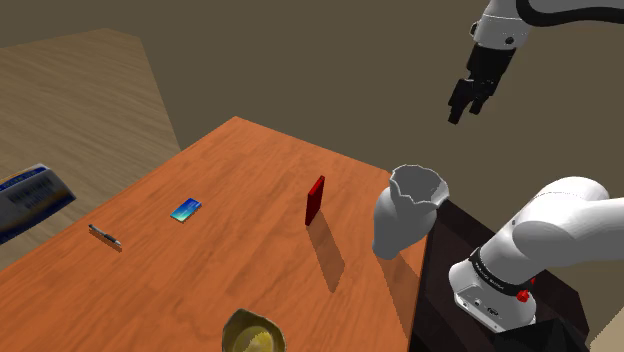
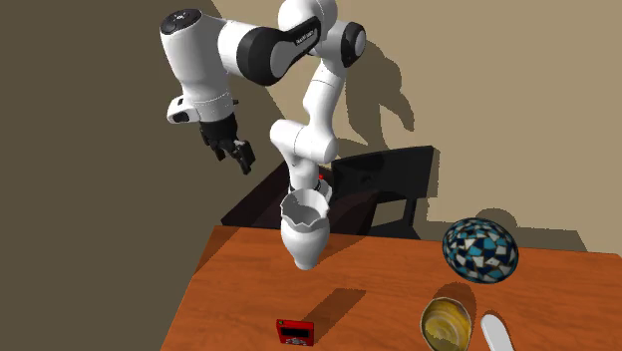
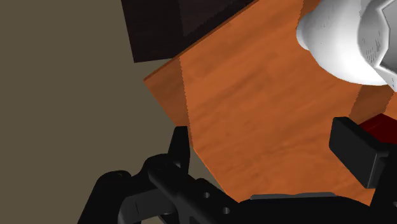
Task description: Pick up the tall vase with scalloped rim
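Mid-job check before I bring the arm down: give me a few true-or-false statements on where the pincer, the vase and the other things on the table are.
1. The pincer is shut on the white vase. False: it is open, up in the air, apart from the vase.
2. The vase stands on the table near the edge by the stand. True.
3. The red box lies flat on the table. False: it stands on edge.
4. A yellowish bowl sits on the table. True.
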Robot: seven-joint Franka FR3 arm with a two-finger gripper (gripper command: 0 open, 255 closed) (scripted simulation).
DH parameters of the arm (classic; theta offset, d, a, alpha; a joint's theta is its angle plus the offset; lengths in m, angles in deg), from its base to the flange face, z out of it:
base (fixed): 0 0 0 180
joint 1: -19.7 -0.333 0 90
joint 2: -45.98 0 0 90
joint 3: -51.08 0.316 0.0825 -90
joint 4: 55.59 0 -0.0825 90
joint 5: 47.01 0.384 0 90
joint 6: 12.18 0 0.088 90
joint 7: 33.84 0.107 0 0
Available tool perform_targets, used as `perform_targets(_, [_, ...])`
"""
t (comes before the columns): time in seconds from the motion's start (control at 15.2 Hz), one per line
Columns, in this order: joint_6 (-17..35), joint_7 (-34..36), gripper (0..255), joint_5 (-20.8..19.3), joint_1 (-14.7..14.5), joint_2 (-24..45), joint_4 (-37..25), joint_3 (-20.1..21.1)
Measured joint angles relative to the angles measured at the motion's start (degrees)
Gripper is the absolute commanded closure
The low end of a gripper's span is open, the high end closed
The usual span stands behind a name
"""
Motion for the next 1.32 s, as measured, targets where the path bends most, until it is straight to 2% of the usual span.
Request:
perform_targets(0.2, [0.5,0.3,0,1.7,-0.7,-0.7,1.6,0.1])
perform_targets(0.86, [7.0,2.3,0,17.4,-7.7,-2.6,12.6,2.1])
perform_targets(1.32, [11.8,1.4,0,19.5,-8.5,-3.2,18.3,2.5])
